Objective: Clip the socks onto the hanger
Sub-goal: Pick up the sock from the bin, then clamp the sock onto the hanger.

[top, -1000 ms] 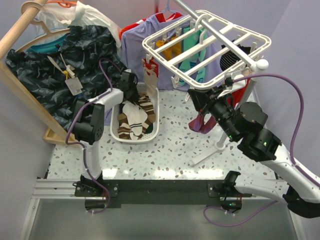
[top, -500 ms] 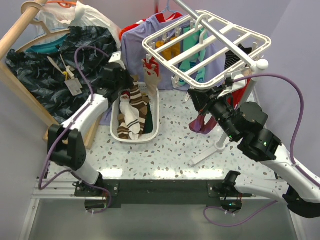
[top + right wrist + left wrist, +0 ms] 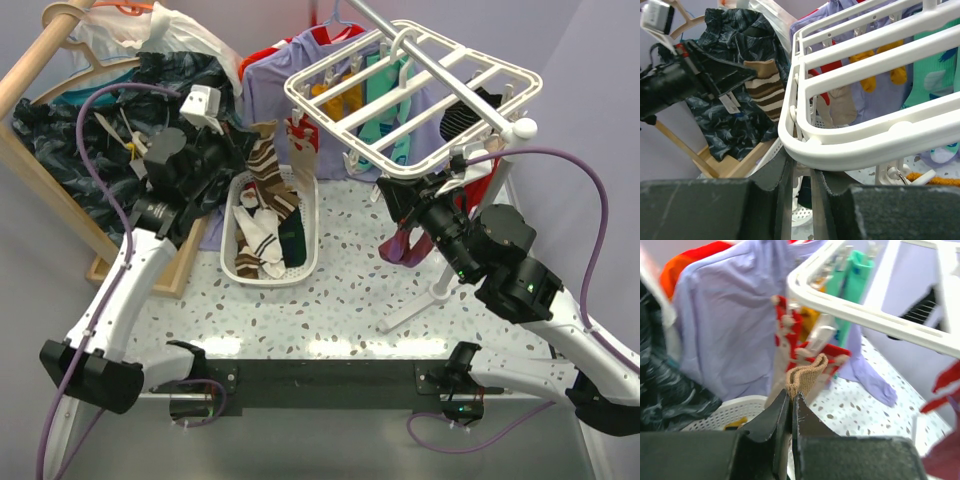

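Note:
My left gripper (image 3: 243,152) is shut on the cuff of a brown sock with cream stripes (image 3: 268,168), which hangs above the white basket (image 3: 306,262). In the left wrist view the tan cuff (image 3: 807,374) sticks up from the closed fingertips (image 3: 791,396), just below the near bar of the white grid hanger (image 3: 865,315). My right gripper (image 3: 392,196) sits under the hanger's front corner (image 3: 420,85), its jaws nearly closed on a small white clip (image 3: 799,169) beneath the frame (image 3: 865,135). A maroon sock (image 3: 400,243) hangs under the hanger beside the right arm.
The basket holds another brown striped sock (image 3: 249,260) and white socks. A red patterned sock (image 3: 299,146) hangs from the hanger's left edge and shirts hang behind the hanger. A wooden garment rail (image 3: 35,60) with dark clothing stands at the left. The hanger's white stand (image 3: 440,285) is by the right arm.
My left arm has lifted the brown striped sock out of the basket and swung up and to the left. The right arm has not moved.

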Controlling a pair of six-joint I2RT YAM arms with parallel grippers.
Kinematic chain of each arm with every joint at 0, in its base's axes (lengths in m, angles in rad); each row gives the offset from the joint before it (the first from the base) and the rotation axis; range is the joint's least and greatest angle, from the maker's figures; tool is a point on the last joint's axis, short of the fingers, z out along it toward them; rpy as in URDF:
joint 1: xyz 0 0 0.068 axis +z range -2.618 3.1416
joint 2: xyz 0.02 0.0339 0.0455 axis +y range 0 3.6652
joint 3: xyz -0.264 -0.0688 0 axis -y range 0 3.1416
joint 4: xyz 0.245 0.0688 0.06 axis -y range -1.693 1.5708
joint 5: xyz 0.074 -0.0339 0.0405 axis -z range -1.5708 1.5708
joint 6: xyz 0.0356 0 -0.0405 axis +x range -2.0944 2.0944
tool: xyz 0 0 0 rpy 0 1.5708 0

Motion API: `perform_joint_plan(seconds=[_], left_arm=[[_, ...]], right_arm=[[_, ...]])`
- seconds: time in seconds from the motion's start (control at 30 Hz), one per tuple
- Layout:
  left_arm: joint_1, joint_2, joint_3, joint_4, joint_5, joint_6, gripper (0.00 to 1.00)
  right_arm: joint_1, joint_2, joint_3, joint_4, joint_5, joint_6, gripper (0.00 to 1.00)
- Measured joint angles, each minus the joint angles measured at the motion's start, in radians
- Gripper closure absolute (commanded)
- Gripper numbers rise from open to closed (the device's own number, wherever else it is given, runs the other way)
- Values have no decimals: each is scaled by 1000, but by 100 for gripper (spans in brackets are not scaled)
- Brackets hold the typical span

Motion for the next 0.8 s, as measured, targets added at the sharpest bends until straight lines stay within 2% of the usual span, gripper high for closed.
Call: perform_joint_plan(seconds=[0.23,0.47,0.53,0.67,0.8], left_arm=[[0,-98,0,-27,311,124,100],[-9,-128,-2,-25,621,188,100],[-39,-127,-3,-26,655,203,100],[-191,-107,-3,-29,668,242,100],[-257,-58,-3,-18,663,240,100]], right_arm=[[0,0,1,0,0,-6,88],[0,-3,1,-1,0,-7,88],[0,-6,2,-2,-1,-8,88],[0,-6,7,-3,-8,-14,87],[0,-6,11,-2,-35,-26,87]])
